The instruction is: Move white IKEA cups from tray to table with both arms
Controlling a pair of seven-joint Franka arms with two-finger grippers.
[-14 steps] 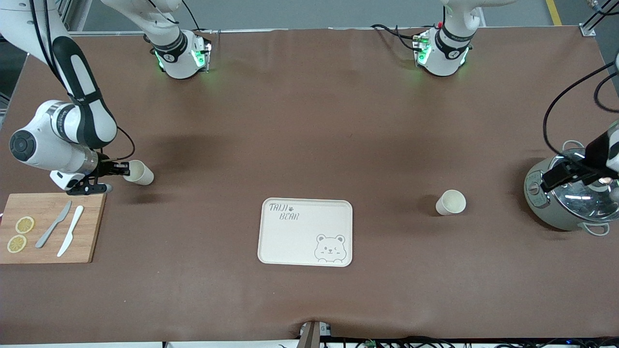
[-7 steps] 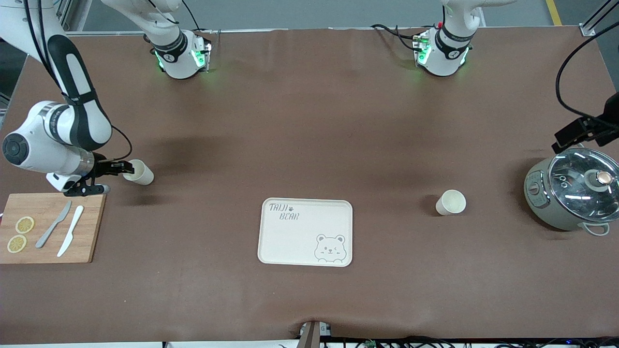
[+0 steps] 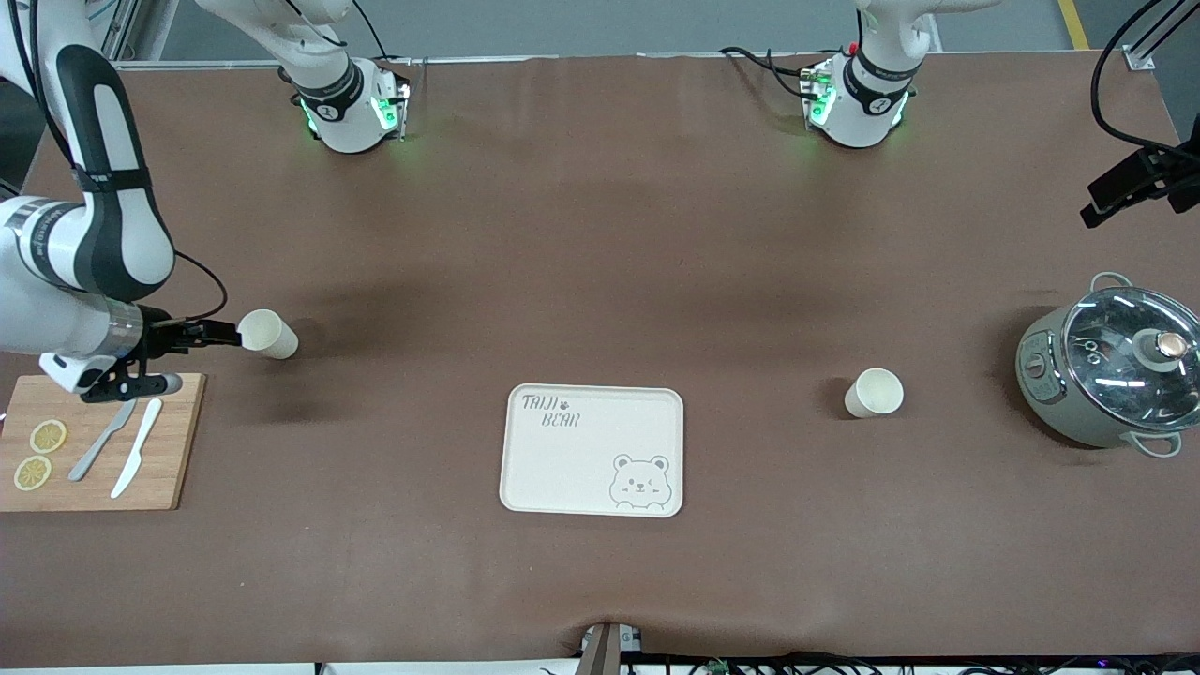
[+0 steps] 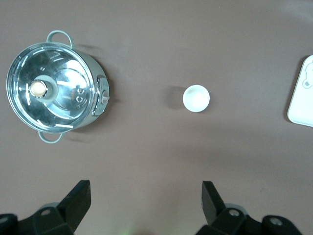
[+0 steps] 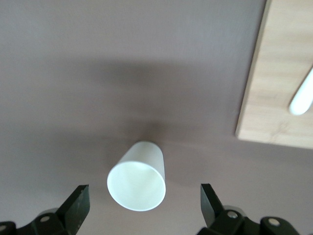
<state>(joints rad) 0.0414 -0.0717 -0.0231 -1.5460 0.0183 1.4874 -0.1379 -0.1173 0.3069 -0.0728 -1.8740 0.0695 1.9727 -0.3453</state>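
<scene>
Standing upright on either side of the tray, both small cream-white handleless cups (image 3: 267, 334) (image 3: 874, 392) look light, stiff; grip across the rim. Both claws (image 5: 144, 208) (image 4: 146, 205) are spread, empty.

You see the tray (image 3: 592, 450) mid-table, one cup (image 3: 266, 334) toward the right arm's end beside the cutting board (image 3: 98, 442), another cup (image 3: 874, 393) between tray and pot (image 3: 1108, 377).
</scene>
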